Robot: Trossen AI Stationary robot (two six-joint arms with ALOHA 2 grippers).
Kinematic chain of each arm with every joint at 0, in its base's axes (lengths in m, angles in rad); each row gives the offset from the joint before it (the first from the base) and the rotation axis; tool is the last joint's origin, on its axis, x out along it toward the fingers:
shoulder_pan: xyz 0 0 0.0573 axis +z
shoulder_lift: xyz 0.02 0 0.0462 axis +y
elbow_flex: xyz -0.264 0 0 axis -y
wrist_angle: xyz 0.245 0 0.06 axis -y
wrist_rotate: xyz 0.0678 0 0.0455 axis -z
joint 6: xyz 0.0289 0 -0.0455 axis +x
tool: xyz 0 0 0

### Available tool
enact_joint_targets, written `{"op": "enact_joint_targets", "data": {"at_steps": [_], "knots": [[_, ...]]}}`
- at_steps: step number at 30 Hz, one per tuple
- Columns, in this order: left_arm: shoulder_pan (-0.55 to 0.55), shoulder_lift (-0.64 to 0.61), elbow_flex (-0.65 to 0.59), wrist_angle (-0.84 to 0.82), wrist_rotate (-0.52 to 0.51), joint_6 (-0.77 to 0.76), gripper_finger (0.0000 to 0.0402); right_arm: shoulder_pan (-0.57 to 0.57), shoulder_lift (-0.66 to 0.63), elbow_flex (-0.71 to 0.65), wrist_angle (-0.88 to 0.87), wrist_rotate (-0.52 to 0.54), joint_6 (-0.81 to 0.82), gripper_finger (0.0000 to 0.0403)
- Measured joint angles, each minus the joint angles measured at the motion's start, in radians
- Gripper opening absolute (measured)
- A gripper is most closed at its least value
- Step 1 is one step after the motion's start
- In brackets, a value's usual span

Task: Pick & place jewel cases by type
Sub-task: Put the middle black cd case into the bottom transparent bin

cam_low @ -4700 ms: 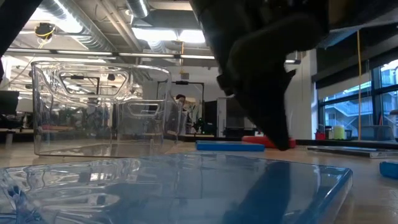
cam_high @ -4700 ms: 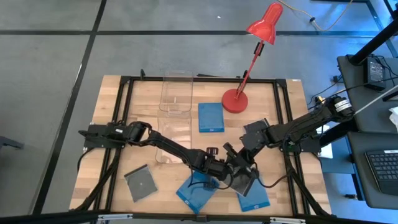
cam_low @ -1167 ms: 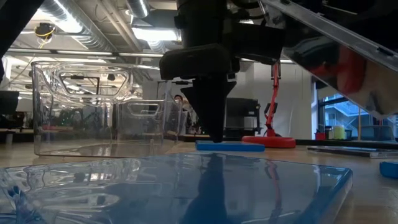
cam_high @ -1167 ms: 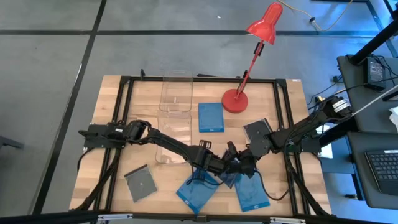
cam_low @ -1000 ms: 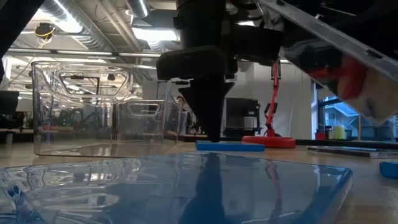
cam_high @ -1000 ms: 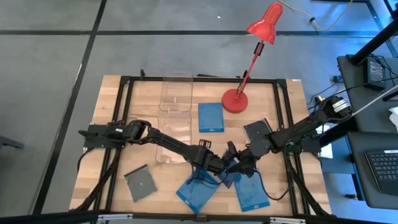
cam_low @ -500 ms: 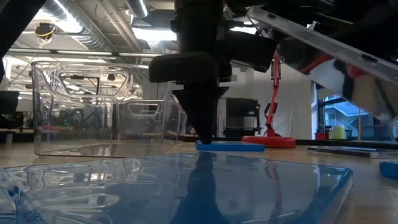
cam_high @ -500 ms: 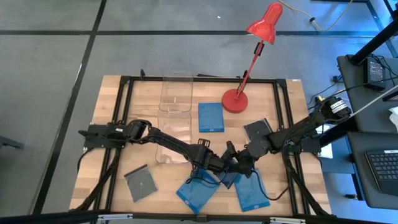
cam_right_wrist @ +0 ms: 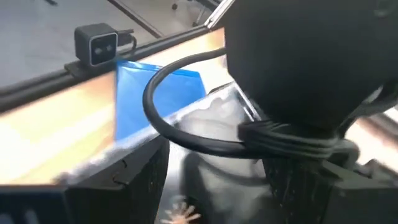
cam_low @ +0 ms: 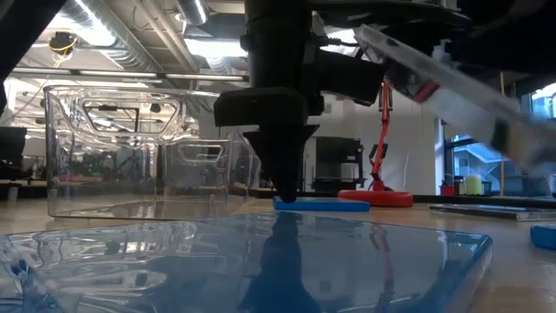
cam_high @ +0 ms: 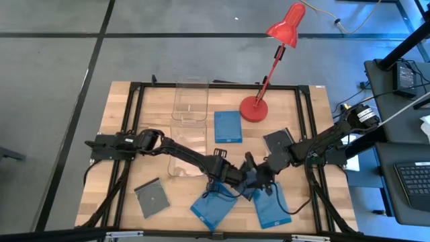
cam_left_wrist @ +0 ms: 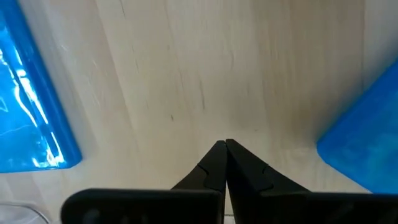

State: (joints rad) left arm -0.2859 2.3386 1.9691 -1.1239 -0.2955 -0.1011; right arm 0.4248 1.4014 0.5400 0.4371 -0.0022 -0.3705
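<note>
**Q:** What is shown nearest the front edge of the table (cam_high: 121,134)?

**A:** Translucent blue rectangular plastic jewel cases (cam_high: 213,205) are laid flat there. Between them the left hand (cam_left_wrist: 224,149) is pointed tip-down, clenched and empty.

**Q:** And the right hand (cam_high: 257,181)?

**A:** A grey transparent jewel case (cam_low: 460,91) appears to be grasped in it, tilted above the table. The case is judged light, stiff, slippery and easily cracked, and is best taken by opposite edges. Clear rectangular plastic bins (cam_high: 190,101) are seen beyond.

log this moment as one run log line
left gripper: shut, empty, over bare table | right gripper: holding transparent jewel case tilted
</note>
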Motion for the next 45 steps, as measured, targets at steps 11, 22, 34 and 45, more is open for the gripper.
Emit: {"op": "enact_joint_targets", "data": {"at_steps": [11,22,34,45], "knots": [[0.000,0.000,-0.001,0.006,0.007,-0.019,0.0003,0.001,0.001,-0.002,-0.074,-0.038,0.158,0.0255],[0.000,0.000,-0.001,0.027,0.009,-0.035,0.0003,0.001,0.000,-0.002,-0.106,-0.044,0.212,0.0255],[-0.001,-0.004,0.003,0.042,0.009,-0.036,0.0003,0.003,0.005,-0.006,-0.300,-0.033,0.486,0.0255],[-0.001,-0.004,0.003,0.079,0.009,-0.036,0.0003,0.004,0.003,-0.005,-0.348,-0.047,0.579,0.0255]]}}
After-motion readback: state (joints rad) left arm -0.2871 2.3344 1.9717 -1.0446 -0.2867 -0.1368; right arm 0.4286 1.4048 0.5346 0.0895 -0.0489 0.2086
